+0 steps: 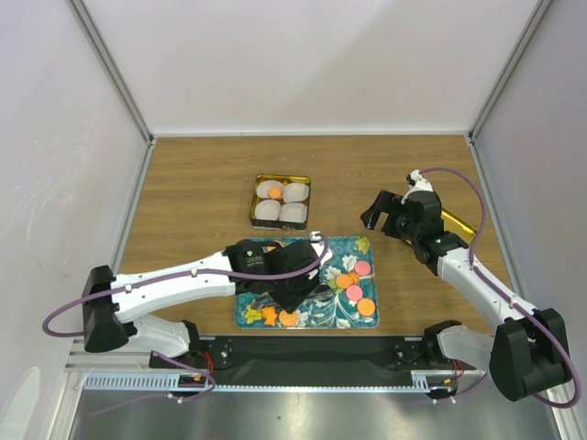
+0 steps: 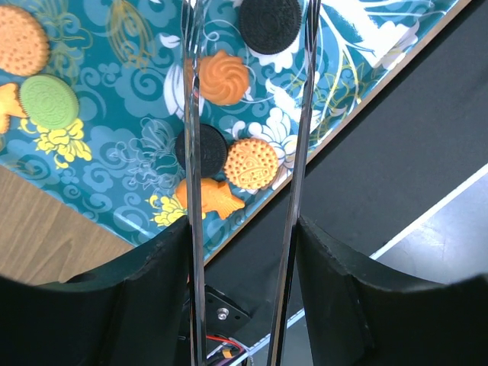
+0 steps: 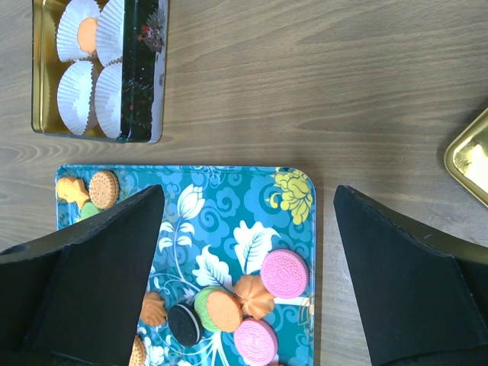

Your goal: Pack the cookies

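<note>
Cookies (image 1: pixel 354 292) in orange, pink, black and green are spread over the teal floral tray (image 1: pixel 326 314), clustered at its right and near-left parts. One orange cookie (image 1: pixel 274 192) is seated among the white paper cups (image 1: pixel 294 193) in the gold tin (image 1: pixel 282 177) just beyond the tray. The left pincer (image 2: pixel 248 69) is held well above the tray's near-left part, fingers apart, nothing gripped. The right pincer (image 3: pixel 248 191) is held above the bench (image 1: pixel 202 183) off the tray's far right corner, spread wide.

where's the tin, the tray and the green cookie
tin (image 1: pixel 283 176), top view, on its far rim
tray (image 1: pixel 347 249), top view, bare patch near its far right corner
green cookie (image 2: pixel 49 101), left wrist view, middle of its top face
</note>
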